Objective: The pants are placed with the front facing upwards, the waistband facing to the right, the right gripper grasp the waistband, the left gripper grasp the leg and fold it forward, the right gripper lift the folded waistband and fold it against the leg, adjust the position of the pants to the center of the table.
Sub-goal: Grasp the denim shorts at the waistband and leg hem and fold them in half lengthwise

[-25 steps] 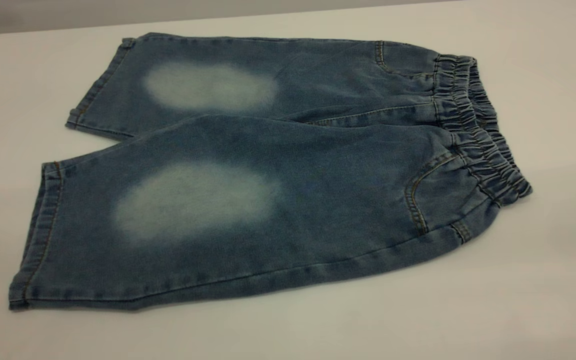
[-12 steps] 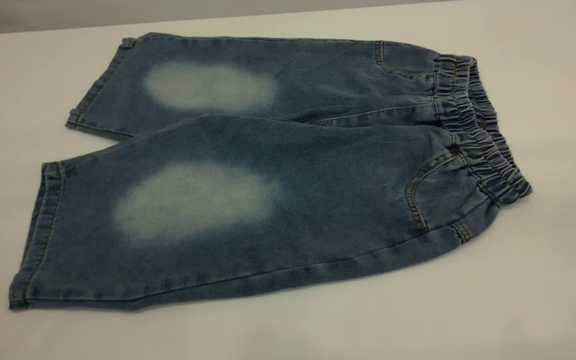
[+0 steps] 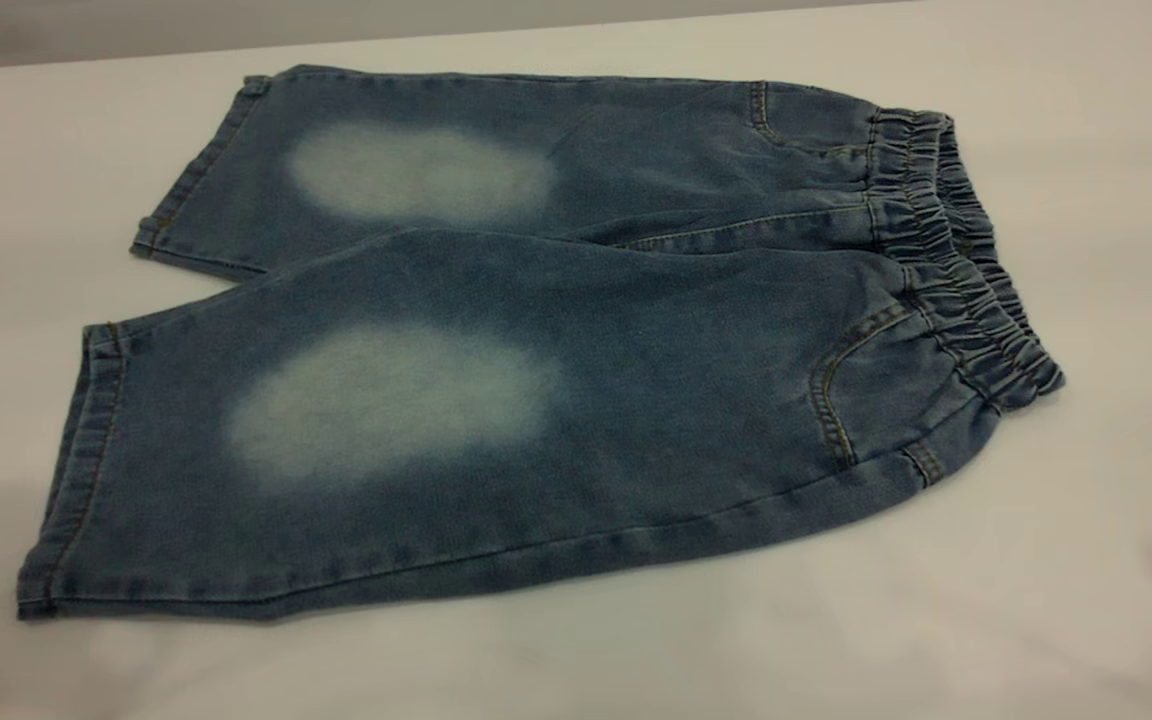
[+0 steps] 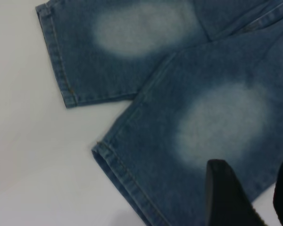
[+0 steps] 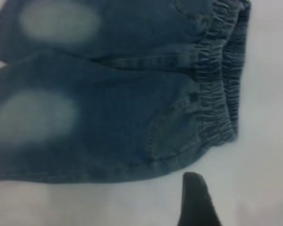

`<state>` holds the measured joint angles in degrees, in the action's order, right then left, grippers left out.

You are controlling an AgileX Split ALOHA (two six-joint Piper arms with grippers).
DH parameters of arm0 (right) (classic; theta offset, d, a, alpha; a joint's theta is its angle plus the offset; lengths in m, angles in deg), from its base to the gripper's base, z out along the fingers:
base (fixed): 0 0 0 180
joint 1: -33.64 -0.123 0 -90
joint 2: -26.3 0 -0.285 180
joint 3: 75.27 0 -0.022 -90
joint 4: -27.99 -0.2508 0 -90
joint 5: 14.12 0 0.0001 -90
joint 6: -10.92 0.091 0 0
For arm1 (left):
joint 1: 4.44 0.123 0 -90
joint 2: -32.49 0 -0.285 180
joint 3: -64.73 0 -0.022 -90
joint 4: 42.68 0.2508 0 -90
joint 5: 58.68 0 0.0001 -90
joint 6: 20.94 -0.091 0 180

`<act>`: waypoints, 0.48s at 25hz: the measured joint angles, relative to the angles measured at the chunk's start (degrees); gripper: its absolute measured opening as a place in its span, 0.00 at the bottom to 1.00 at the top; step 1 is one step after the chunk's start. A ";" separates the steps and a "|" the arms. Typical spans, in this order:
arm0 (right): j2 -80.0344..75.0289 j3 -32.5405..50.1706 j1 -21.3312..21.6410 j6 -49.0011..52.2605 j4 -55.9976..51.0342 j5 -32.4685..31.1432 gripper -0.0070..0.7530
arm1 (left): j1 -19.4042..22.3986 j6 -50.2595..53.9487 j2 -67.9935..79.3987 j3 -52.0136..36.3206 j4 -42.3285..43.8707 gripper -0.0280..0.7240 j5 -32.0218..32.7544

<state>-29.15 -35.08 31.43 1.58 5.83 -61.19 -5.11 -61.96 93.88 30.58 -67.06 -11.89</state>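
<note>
The pants lie flat and front up on the table, each leg with a pale oval patch. The gathered waistband points right and the leg hems point left. No gripper shows in the exterior view. My left gripper hangs open above the near leg, close to its pale patch, with nothing between its fingers. My right gripper hovers over bare table just off the near waistband corner. Only one black finger of it shows, with nothing beside it.
Bare white tabletop surrounds the pants, with wide room at the front and right. The table's far edge runs just behind the far leg.
The pants have not moved. Faint shadows have spread over the table at the front left and front right corners of the exterior view.
</note>
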 joint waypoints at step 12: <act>-36.75 0.00 0.00 -14.41 -16.48 15.30 0.50 | -0.03 -7.10 5.16 0.00 -8.65 0.38 -2.40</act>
<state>-65.90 -35.08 31.43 -12.84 -10.65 -45.89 -5.14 -69.06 99.04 30.58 -75.72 -14.29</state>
